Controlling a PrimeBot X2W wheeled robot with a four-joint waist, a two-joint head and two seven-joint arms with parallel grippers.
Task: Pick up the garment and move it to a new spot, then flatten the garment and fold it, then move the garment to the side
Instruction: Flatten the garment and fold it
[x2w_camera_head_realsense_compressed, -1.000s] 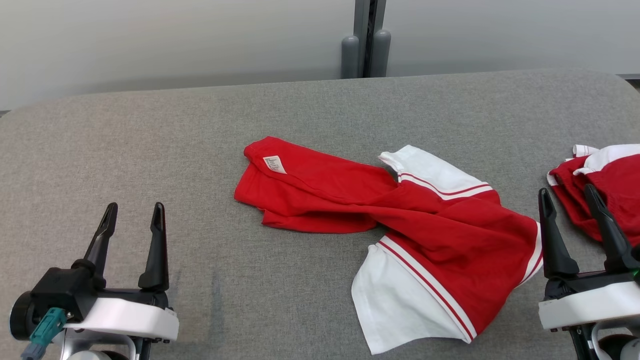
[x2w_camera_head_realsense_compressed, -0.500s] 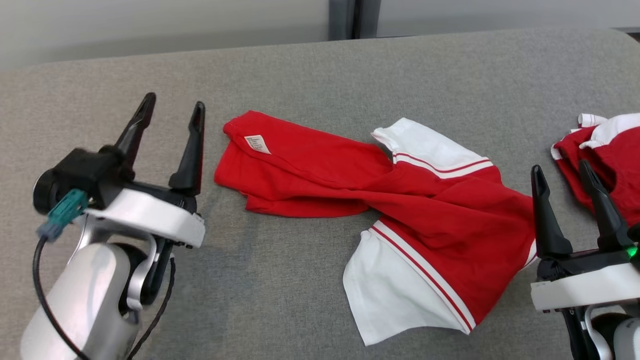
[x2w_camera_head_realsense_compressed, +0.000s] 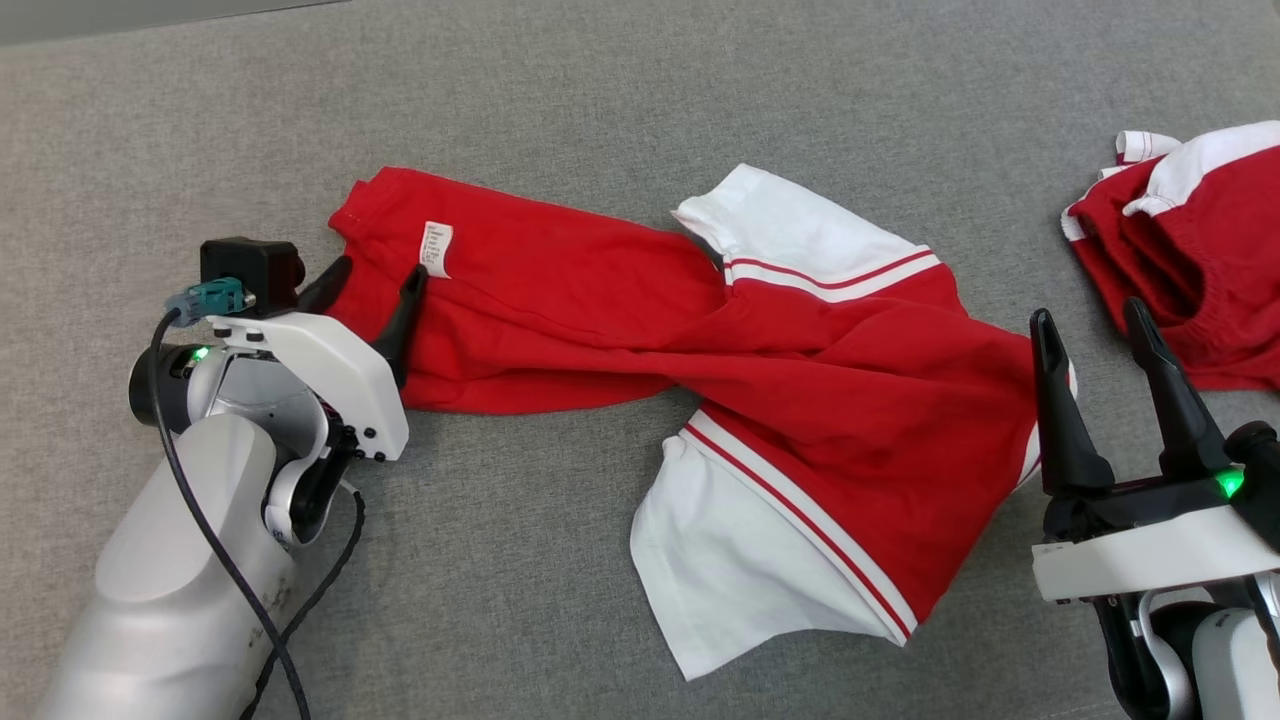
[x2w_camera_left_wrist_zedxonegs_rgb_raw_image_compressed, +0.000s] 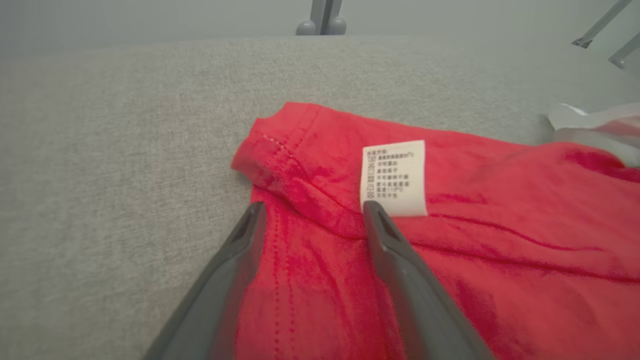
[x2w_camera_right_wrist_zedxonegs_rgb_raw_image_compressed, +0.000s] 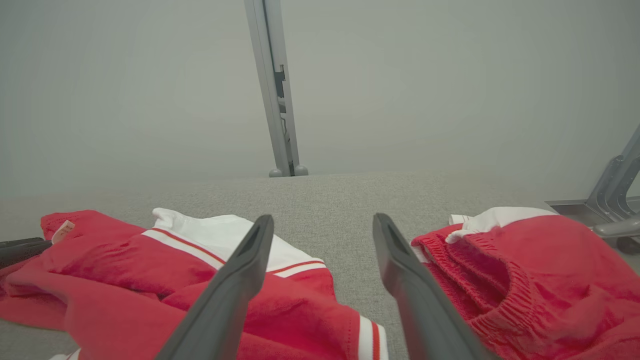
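Since a second ago the left end effector (x2w_camera_head_realsense_compressed: 378, 272) has swung down from the near-left corner to the shirt's left end. The head camera has also tipped down, so the whole picture has shifted with it.

The shirt (x2w_camera_head_realsense_compressed: 800, 380), red with white sleeves and striped trim, lies crumpled and twisted across the middle of the grey padded surface (x2w_camera_head_realsense_compressed: 560, 90). A white care label (x2w_camera_left_wrist_zedxonegs_rgb_raw_image_compressed: 394, 177) shows near its left hem, which suggests that end is inside out.

The left end effector's two fingers stand wide apart and hold nothing. One is at the hem's outer edge and the other is over the red cloth just below the label. This looks like a straddle set up to pinch the hem for the first lift, though I cannot tell whether the tips press the cloth.

The right end effector (x2w_camera_head_realsense_compressed: 1088, 312) is also spread wide and empty. It sits just beside the shirt's right edge, between it and a second red garment (x2w_camera_head_realsense_compressed: 1190, 260) at the far right, probably waiting to take the other end.
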